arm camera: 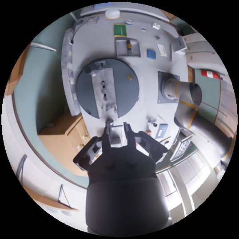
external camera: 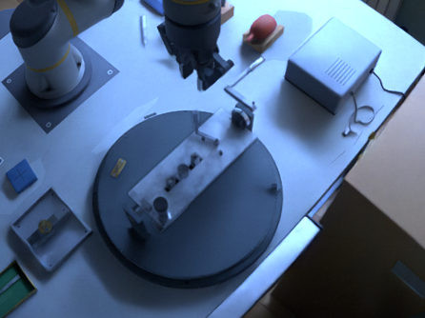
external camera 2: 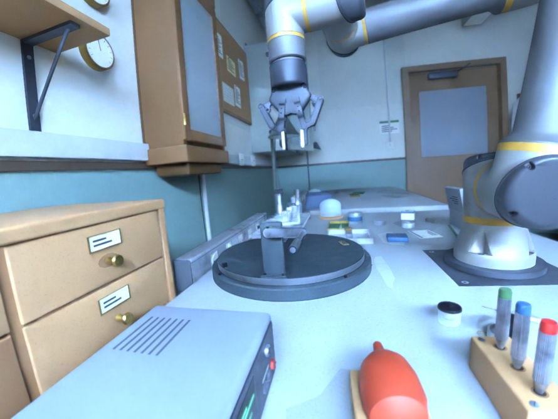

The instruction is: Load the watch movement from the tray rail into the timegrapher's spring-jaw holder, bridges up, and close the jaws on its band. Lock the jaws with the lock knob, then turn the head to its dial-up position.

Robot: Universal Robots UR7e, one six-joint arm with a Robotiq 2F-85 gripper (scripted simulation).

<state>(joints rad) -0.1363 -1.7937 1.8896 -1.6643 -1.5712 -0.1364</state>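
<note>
The timegrapher head (external camera: 190, 169) (external camera 2: 285, 221) (arm camera: 104, 93), a pale flat plate with its spring-jaw holder along the middle, lies level on a post over the round dark base (external camera: 188, 197) (external camera 2: 293, 264). A round knob (external camera: 242, 118) sits at the plate's end nearest my gripper. My gripper (external camera: 205, 71) (external camera 2: 291, 137) (arm camera: 116, 131) hangs high above that end, open and empty. The watch movement (external camera: 45, 225) (arm camera: 128, 46), a small brass disc, rests on the rail of the grey tray (external camera: 50, 233) (arm camera: 127, 48) at the table's left front.
The grey instrument box (external camera: 332, 64) (external camera 2: 153, 361) stands right of the base with a cable trailing off it. A red blower (external camera: 263, 28) (external camera 2: 390, 383) lies on a wooden block behind. A blue pad (external camera: 21, 175) and a green tray (external camera: 12, 288) flank the grey tray.
</note>
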